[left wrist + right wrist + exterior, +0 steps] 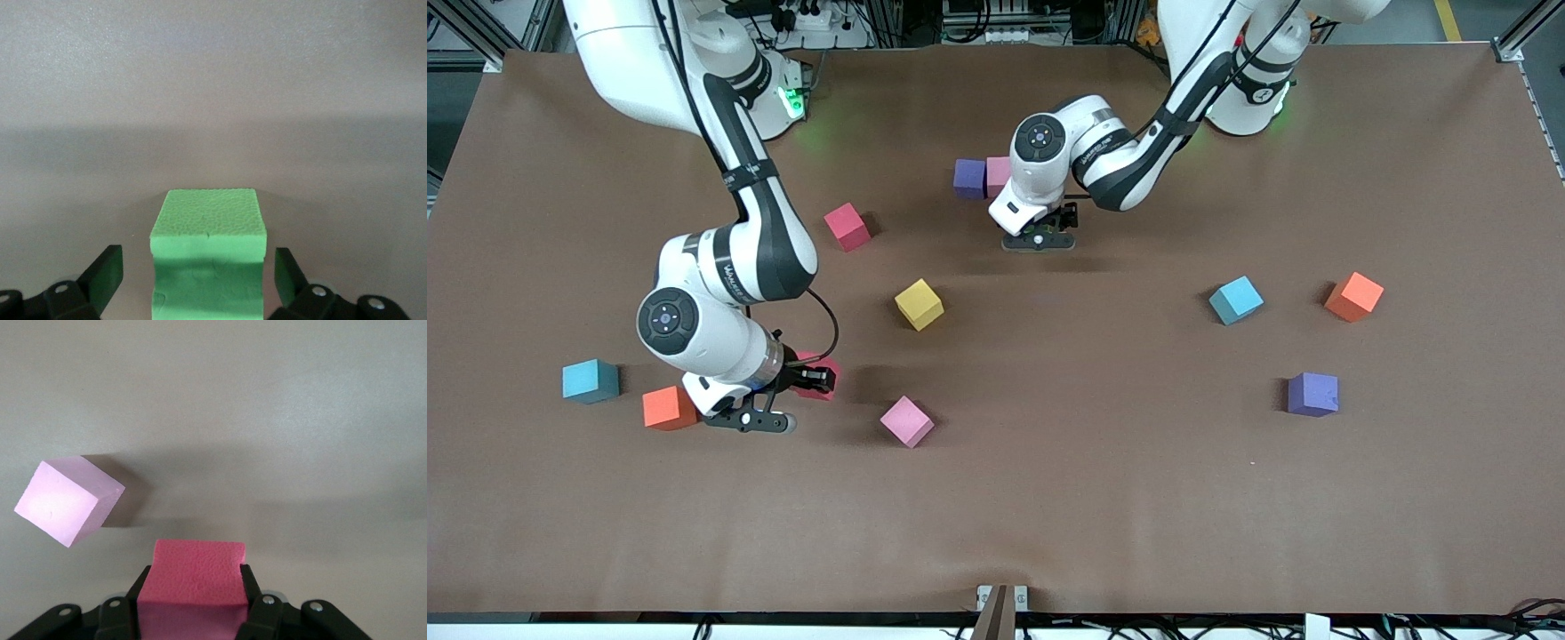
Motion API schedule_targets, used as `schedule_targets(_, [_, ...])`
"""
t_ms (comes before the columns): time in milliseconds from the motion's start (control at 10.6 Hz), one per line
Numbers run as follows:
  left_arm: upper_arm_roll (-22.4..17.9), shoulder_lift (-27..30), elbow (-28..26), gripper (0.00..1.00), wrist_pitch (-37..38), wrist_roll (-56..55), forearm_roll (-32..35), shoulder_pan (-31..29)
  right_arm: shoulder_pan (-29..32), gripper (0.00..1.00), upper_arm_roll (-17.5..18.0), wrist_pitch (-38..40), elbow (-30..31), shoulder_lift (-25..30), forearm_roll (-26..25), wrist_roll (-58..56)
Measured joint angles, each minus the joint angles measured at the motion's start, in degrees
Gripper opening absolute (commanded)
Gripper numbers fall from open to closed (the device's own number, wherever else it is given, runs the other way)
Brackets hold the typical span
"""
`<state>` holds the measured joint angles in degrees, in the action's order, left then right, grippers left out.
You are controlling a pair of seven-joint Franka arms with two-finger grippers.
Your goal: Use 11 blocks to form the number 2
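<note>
Purple, pink blocks: purple [968, 178] and pink [997, 175] touch, so the 2 is barely begun
left hand [200, 280]: open around green block [207, 257]
right hand [193, 597]: gripping hot-pink block [193, 577]
rest: scattered on counter [1103, 498]

Green block [208, 230] is showing a pebbled, matt foam face; the hot-pink block [195, 577] is looking equally grainy, while the pale pink block [67, 500] is reading smoother. Brown table cover [1049, 498] is appearing matt, paper-like. Arm shells [720, 267] are gleaming as glossy white plastic.

I see my left gripper [199, 280] low near the table's middle, fingers spread apart. My right gripper [193, 603] hangs clear of the table toward its arm's end, fingers clamped together on something.
</note>
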<state>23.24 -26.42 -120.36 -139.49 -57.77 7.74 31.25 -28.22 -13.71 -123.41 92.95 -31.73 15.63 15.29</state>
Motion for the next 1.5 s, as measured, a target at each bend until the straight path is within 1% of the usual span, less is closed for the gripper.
schedule_targets(188, [0.0, 2.4, 0.7, 1.0, 2.0, 0.4, 0.0, -0.2, -0.1, 0.48, 0.1, 0.0, 0.0, 0.1, 0.0, 0.5])
schedule_targets(282, [0.0, 4.9, 1.2, 1.0, 3.7, 2.3, 0.1, -0.8, -0.1, 0.48, 0.1, 0.0, 0.0, 0.1, 0.0, 0.6])
schedule_targets(470, [-0.2, 10.2, 1.3, 1.0, 6.1, 9.5, 0.1, -4.2, -0.3, 0.48, 0.2, 0.0, 0.0, 0.4, 0.0, 0.0])
schedule_targets(658, [-0.3, 12.9, 1.3, 1.0, 7.0, 16.3, 0.1, -9.4, -0.9, 0.48, 0.5, 0.1, 1.0, 2.0, -0.1, -5.7])
schedule_targets(940, [-0.1, 13.0, 0.5, 1.0, 8.7, 27.2, 0.1, -18.5, -1.8, 0.48, 1.0, 0.1, 4.4, 6.5, -0.7, -20.4])
schedule_targets(1128, [-0.1, 13.0, 0.3, 1.0, 10.6, 34.5, 0.1, -23.5, -3.7, 0.48, 1.3, 0.1, 5.5, 8.8, -4.2, -28.1])
schedule_targets(1316, [-0.1, 13.1, -0.6, 1.0, 11.5, 40.8, 0.4, -28.6, -7.4, 0.48, 1.5, 0.1, 7.6, 10.8, -6.7, -34.1])
schedule_targets(1504, [-0.1, 13.7, -2.8, 1.0, 11.5, 47.4, 3.2, -32.8, -12.4, 0.48, 1.7, 0.1, 8.8, 11.5, -8.6, -38.8])
